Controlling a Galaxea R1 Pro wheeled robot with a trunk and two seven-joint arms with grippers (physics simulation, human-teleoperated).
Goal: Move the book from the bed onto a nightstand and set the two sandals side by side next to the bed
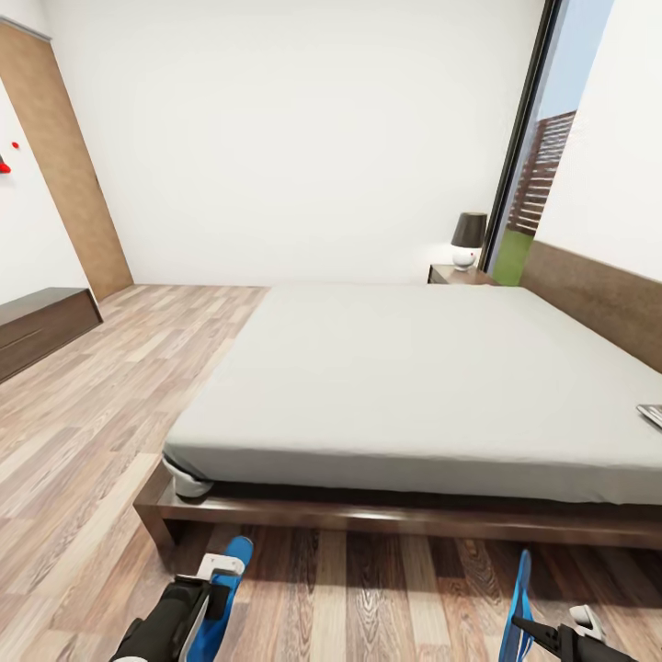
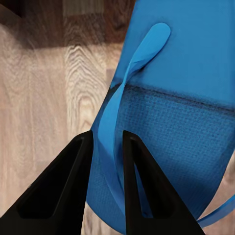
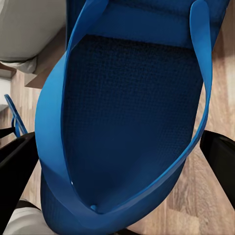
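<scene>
The bed [image 1: 368,520] with its pale mattress [image 1: 395,368] spans the head view. The book [image 1: 652,415] lies on the mattress at the picture's right edge, mostly cut off. A nightstand [image 1: 455,274] stands beyond the bed's far corner. My left gripper [image 1: 219,588] [image 2: 107,142] is shut on the thin strap [image 2: 112,122] of one blue sandal [image 1: 236,557] [image 2: 186,98], low over the floor by the bed's near left corner. My right gripper [image 1: 533,630] [image 3: 117,147] holds the other sandal [image 1: 520,602] [image 3: 132,98] on its edge, in front of the bed frame.
A dark-shaded lamp [image 1: 467,239] sits on the nightstand. The headboard [image 1: 598,299] runs along the right wall, next to a tall window [image 1: 542,138]. A low dark cabinet [image 1: 37,326] and a wooden door [image 1: 64,165] stand at the left. Plank floor [image 1: 110,414] stretches left of the bed.
</scene>
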